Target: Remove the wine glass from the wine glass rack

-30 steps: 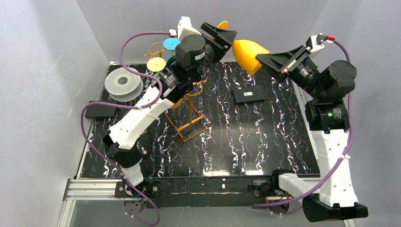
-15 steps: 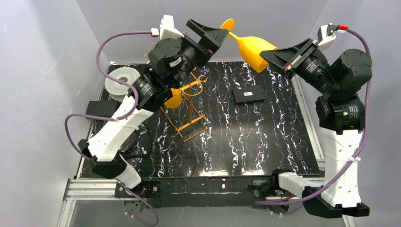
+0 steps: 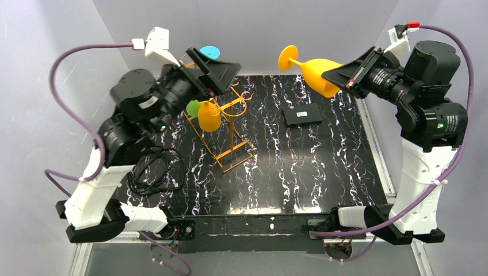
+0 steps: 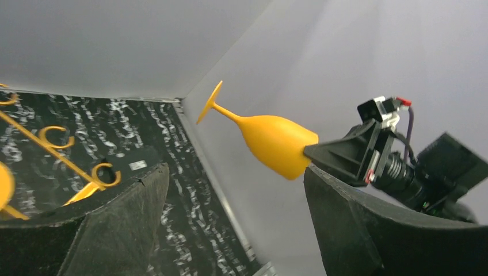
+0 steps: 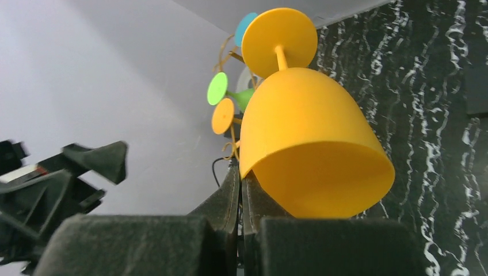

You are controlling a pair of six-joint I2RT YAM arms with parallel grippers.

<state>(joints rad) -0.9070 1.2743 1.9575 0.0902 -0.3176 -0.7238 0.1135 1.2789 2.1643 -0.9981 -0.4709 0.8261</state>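
The yellow wine glass is off the rack and held in the air on its side, foot pointing left. My right gripper is shut on its bowl rim; in the right wrist view the jaws pinch the rim of the glass. My left gripper is open and empty, up in the air left of the glass; the glass shows between its fingers in the left wrist view. The orange-gold wire rack stands below the left gripper.
A blue-footed glass, a green glass and an orange glass hang on the rack. A flat black box lies on the marbled black table. A coiled black cable lies at the left. Grey walls enclose the table.
My left arm has swung back to the left, away from the glass's foot. My right gripper has carried the yellow glass a little to the right.
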